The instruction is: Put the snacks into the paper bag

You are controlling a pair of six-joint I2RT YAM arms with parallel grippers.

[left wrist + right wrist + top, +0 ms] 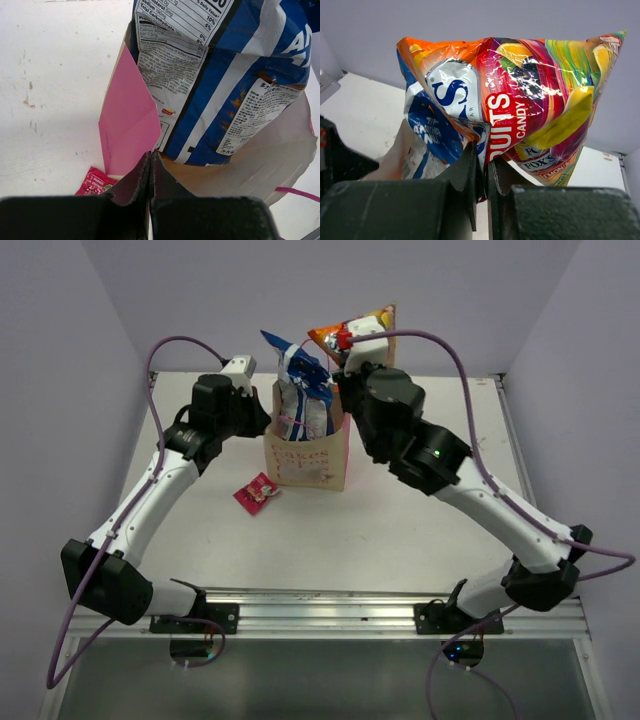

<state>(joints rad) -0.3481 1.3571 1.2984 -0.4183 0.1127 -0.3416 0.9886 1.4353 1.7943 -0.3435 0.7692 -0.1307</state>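
Observation:
The paper bag [310, 460] stands upright mid-table, tan with pink sides [127, 115]. The long blue-white bag [300, 390] stands in it, its top sticking out [225, 75]. My left gripper [266, 420] is shut on the bag's left rim [150, 162]. My right gripper [347, 343] is shut on the red-yellow FOX'S packet [355, 328] and holds it above the bag's far right corner [535, 90]. The small pink-red sachet [257, 493] lies on the table left of the bag's front [95, 181].
The white table [380, 530] has walls at the back and both sides. The right arm's wrist [430, 455] hangs just right of the bag. A metal rail [330, 610] runs along the near edge.

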